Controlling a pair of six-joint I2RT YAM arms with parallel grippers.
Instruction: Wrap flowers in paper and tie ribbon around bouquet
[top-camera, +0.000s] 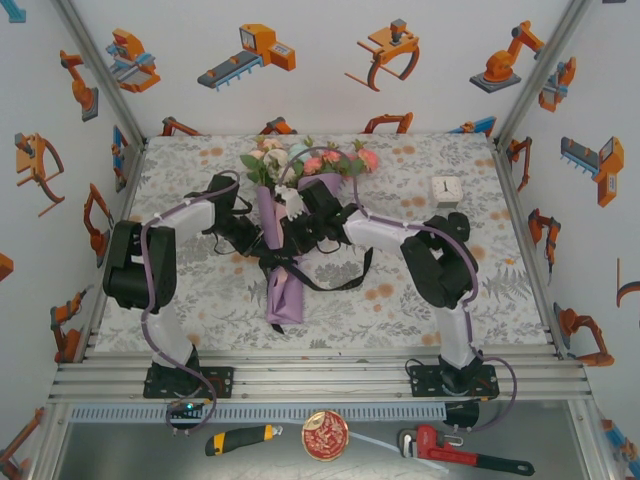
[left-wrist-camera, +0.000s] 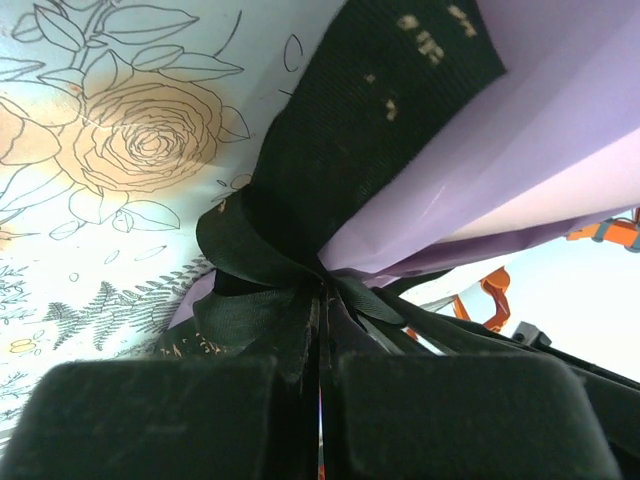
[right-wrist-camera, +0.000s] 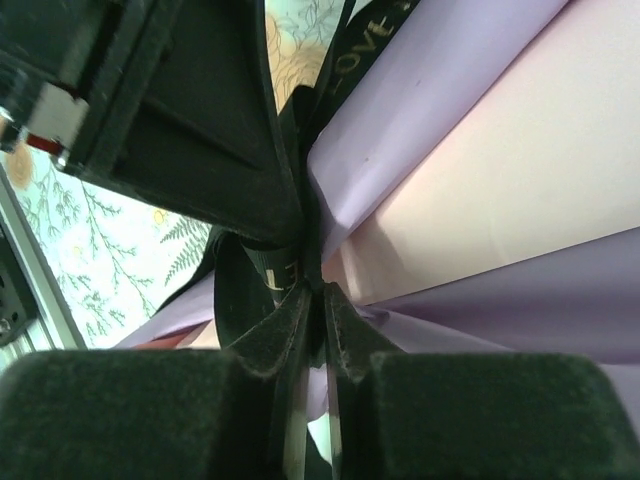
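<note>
The bouquet lies in the middle of the table. Its flowers (top-camera: 310, 158) point to the far side and its lilac paper (top-camera: 283, 290) cone points towards me. The black ribbon (top-camera: 345, 280) is wound round the cone's waist, with a loop trailing off to the right. My left gripper (top-camera: 262, 240) sits at the knot from the left, shut on the ribbon (left-wrist-camera: 330, 150) beside the paper (left-wrist-camera: 520, 150). My right gripper (top-camera: 300, 235) meets it from the right. Its tips (right-wrist-camera: 322, 290) pinch a strand of lettered ribbon (right-wrist-camera: 285, 270) against the paper (right-wrist-camera: 480, 150).
A small white clock (top-camera: 447, 189) stands at the back right of the floral tablecloth (top-camera: 420, 300). On the front ledge lie a yellow utility knife (top-camera: 240, 438), a round red tin (top-camera: 325, 435) and a red pipe wrench (top-camera: 460, 450). Purple cables run along both arms.
</note>
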